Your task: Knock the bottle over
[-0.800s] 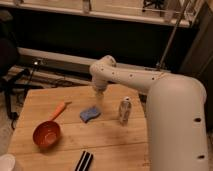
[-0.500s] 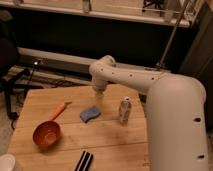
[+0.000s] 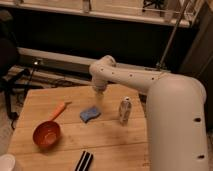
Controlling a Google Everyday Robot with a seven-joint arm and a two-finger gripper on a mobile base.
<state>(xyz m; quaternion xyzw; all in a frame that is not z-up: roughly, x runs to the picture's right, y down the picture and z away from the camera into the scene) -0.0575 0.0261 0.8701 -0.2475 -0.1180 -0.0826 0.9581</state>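
Bottle upright on table, long axis vertical, cap up. Claw over blue sponge, apart from bottle; opening: cannot tell.

Dim warm light; hand in shadow near the sponge

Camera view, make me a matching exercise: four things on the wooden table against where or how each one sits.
Things: 1 bottle; 2 blue sponge; 3 red bowl; 4 black ridged block.
Descriptions: A at the near edge of the table; B standing upright, right of the sponge; C has an orange carrot behind it; D just in front of the gripper, which hangs low over the far side.
Pairs: 1-B, 2-D, 3-C, 4-A.
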